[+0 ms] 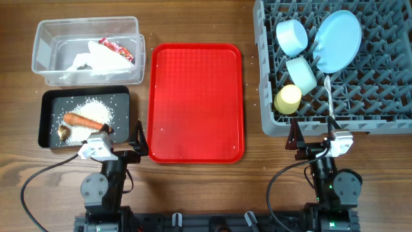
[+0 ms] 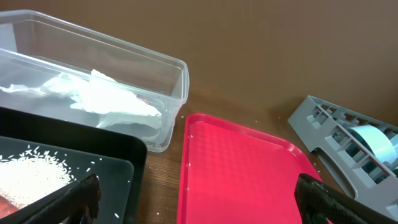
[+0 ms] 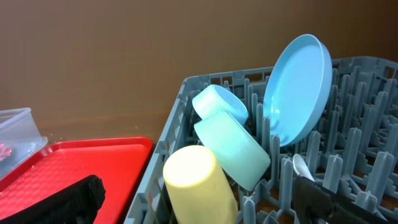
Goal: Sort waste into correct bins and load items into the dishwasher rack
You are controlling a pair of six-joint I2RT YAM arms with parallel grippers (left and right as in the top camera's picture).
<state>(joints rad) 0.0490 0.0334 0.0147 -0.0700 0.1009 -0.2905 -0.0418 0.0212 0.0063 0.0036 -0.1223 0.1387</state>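
The clear tub (image 1: 87, 23) holds the crumpled white napkin (image 1: 96, 61) and red wrapper (image 1: 116, 49). In the black tray (image 1: 44, 119) lie rice grains (image 1: 90, 108), the carrot (image 1: 82, 120) and a brown scrap (image 1: 64, 132). The grey rack (image 1: 322, 125) carries the blue plate (image 1: 339, 40), light blue bowl (image 1: 291, 37), pale green bowl (image 1: 301, 74), yellow cup (image 1: 288, 98) and white spoon (image 1: 328, 93). My left gripper (image 1: 122, 136) (image 2: 198, 193) stands open and empty near the black tray's front right corner. My right gripper (image 1: 313, 138) (image 3: 199, 193) is open and empty before the rack's front wall.
A flat red tray (image 1: 196, 103) lies bare between the bins and the rack. Both arm bases sit at the table's front edge, with black cables looping beside them. A few stray rice grains dot the wood around the red tray.
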